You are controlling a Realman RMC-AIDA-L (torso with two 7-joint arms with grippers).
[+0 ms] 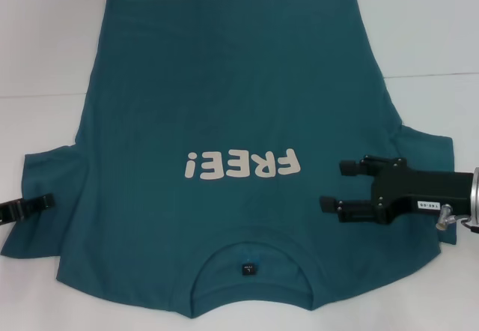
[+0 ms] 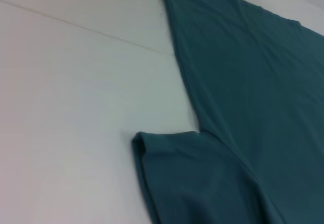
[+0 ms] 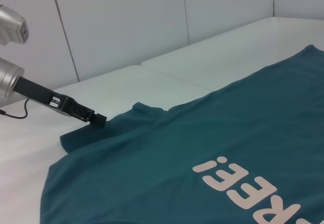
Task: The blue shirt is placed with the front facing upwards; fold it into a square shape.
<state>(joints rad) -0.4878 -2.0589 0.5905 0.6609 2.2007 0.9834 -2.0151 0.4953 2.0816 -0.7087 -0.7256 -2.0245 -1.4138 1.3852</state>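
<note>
The blue shirt (image 1: 224, 84) lies flat and front up on the white table, collar and black neck tag (image 1: 248, 269) toward me, with the off-white "FREE!" print (image 1: 241, 165) across the chest. My right gripper (image 1: 331, 185) hovers open over the shirt's right shoulder, beside the print, holding nothing. My left gripper (image 1: 28, 207) sits at the outer edge of the left sleeve (image 1: 37, 174); the right wrist view shows the left gripper (image 3: 96, 118) tip meeting that sleeve's hem. The left wrist view shows only the sleeve (image 2: 177, 173) and the shirt's side (image 2: 243, 82).
The white table (image 1: 45, 46) extends beyond the shirt on both sides, with a seam (image 1: 430, 76) running across it. White wall panels (image 3: 126, 26) stand behind the table's left side.
</note>
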